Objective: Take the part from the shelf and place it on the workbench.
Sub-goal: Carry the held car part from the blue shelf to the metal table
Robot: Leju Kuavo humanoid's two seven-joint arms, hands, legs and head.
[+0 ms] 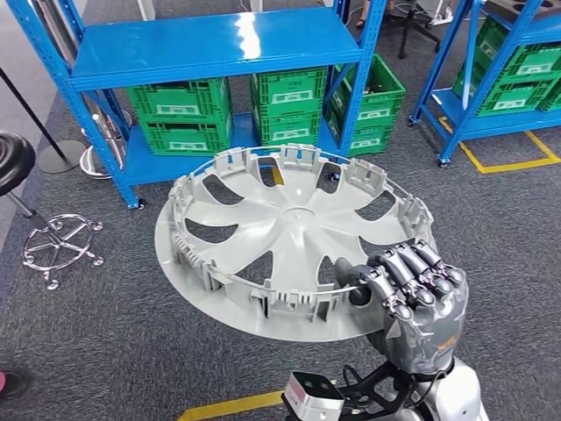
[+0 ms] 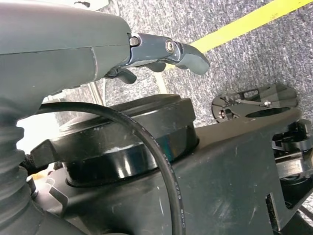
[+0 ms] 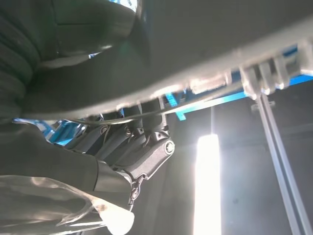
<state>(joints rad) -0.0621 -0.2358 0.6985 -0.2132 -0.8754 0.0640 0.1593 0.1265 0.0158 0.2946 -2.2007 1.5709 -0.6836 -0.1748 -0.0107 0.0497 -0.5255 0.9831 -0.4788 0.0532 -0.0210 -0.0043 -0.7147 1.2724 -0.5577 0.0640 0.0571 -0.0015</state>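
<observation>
Nearest, the right hand (image 1: 418,303) grips the near right rim of the grey wheel-cover part (image 1: 291,232), fingers curled over its edge, holding it level above the carpet. Behind stand a black stool (image 1: 17,162) far left, a blue shelf (image 1: 211,48) with green crates (image 1: 185,114). Left hand (image 2: 66,44) hangs over the floor; whether its fingers are clenched I cannot tell.

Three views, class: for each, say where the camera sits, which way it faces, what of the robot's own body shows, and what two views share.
Head view: high on the body, facing forward and down at the hubcap before the blue shelf; the right hand grips its rim.
Left wrist view: behind the left hand, facing down at carpet and a yellow line; dark body parts show.
Right wrist view: behind the right hand, looking up under the hubcap.
Shared: head and right wrist views both show hubcap and right hand.
</observation>
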